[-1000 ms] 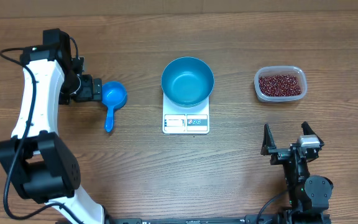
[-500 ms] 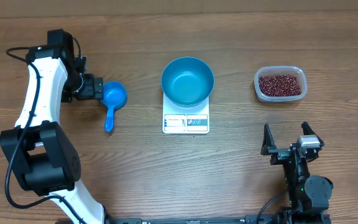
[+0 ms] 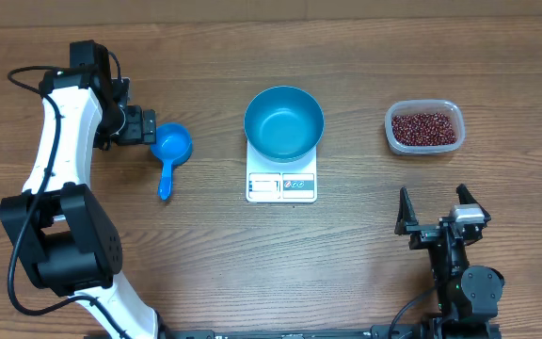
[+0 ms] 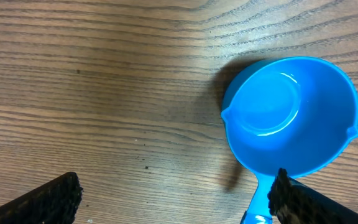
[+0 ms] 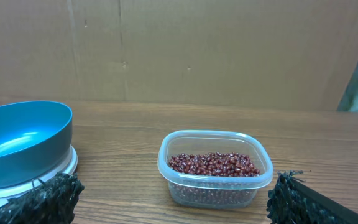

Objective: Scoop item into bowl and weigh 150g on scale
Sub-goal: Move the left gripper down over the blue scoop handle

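Beans (image 3: 424, 128) in tub (image 3: 388, 122), bowl (image 3: 284, 122) on scale (image 3: 281, 185), scoop (image 3: 171, 151) beside spread left tool (image 3: 149, 127), right tool (image 3: 433, 209) spread

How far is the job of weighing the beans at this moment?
Done: the bowl sits empty on the scale. In hand: the left fingers stand open close to the blue scoop, which lies on the table, not gripped. Left: the beans are all in the tub, so scooping and weighing have not begun. The right fingers are open and hold nothing.
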{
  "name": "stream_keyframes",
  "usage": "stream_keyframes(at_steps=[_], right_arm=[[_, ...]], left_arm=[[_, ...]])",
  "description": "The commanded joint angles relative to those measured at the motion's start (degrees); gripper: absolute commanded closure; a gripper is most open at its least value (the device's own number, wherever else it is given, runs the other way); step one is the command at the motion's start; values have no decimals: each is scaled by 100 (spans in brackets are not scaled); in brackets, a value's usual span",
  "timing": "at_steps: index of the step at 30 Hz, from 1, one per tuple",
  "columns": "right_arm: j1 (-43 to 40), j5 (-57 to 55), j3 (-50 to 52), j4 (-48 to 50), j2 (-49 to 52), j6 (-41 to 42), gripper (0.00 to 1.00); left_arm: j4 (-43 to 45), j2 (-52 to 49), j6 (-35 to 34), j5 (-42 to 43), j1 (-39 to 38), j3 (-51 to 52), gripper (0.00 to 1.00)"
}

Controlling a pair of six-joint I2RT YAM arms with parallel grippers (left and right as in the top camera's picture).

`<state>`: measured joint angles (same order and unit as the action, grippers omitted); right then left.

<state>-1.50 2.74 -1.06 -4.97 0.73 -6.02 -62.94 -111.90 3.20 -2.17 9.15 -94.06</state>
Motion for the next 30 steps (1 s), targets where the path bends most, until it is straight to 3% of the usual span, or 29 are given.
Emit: stream_keyframes(at_steps=[1,30], right_arm=[[-24,-28,59,28,-57,17,0],[-24,-28,59,28,-57,17,0]], left_arm=[[22,-168,120,72,20,-125,1],[516,-1091,310,4,-129,-125,0]])
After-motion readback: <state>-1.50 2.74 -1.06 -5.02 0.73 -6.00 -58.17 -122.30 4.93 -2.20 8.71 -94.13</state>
